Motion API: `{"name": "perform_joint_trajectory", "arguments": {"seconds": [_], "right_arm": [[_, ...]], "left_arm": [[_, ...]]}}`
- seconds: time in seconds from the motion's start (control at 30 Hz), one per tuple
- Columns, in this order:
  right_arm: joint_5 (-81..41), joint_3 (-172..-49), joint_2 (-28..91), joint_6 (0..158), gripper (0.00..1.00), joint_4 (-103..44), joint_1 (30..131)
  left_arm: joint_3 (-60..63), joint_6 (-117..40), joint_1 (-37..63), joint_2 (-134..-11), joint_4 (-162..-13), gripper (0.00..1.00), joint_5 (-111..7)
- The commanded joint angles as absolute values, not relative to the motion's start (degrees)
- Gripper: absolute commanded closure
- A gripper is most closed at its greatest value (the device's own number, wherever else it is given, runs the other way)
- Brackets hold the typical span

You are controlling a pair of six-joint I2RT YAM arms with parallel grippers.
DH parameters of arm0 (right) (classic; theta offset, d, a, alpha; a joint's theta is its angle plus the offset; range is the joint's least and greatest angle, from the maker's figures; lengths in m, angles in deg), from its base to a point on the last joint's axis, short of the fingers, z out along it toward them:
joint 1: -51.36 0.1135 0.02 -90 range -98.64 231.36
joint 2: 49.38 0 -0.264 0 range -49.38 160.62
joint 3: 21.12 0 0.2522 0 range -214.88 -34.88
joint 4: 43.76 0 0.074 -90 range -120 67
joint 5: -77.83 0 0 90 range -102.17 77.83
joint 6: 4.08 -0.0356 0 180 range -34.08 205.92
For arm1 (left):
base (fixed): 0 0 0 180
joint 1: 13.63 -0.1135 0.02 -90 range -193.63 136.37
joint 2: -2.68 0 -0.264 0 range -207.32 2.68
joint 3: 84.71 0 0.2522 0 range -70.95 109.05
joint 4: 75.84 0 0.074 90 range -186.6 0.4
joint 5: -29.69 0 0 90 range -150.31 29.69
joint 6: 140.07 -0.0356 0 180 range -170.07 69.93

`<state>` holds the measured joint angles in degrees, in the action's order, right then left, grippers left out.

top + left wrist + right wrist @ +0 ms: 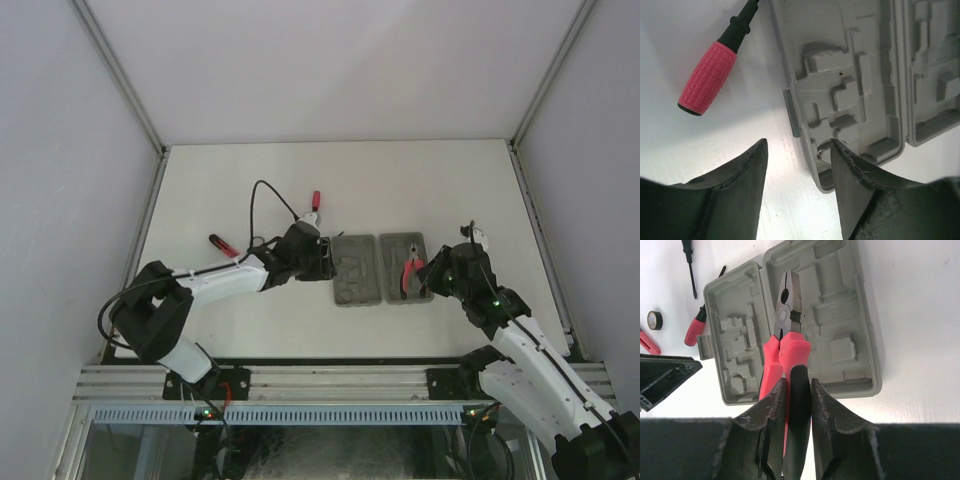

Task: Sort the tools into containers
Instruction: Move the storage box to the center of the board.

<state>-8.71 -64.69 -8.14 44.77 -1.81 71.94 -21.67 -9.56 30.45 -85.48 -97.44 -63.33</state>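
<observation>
Two grey containers lie side by side mid-table, the left tray and the right tray. The red-handled pliers are held up above the right tray near the hinge, handles sticking out over its near edge. My right gripper is shut on the black end of one pliers handle. At the left tray's near left corner my left gripper stands open and holds nothing. A red-handled screwdriver lies just left of that tray.
A second red-handled screwdriver lies on the table beyond my left arm. A thin black screwdriver and a small dark ring lie beyond the left tray. White walls enclose the table.
</observation>
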Motion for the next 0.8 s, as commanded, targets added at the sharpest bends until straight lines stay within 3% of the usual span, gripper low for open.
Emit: {"name": "perform_joint_trajectory", "arguments": {"seconds": [0.0,0.53,0.77], "right_arm": [[-9.3,-65.7,-9.5,44.1,1.00,-5.4,71.6],[-10.3,-65.3,-10.1,44.0,1.00,-5.3,71.6],[-9.8,-65.3,-10.8,44.3,1.00,-4.8,71.6]], "left_arm": [[-17.4,-9.3,29.7,-87.9,-96.2,0.45,-63.4],[-16.7,-9.9,27.9,-91.9,-92.1,0.65,-60.3],[-16.4,-10.5,27.8,-92.4,-91.5,0.79,-59.5]]}}
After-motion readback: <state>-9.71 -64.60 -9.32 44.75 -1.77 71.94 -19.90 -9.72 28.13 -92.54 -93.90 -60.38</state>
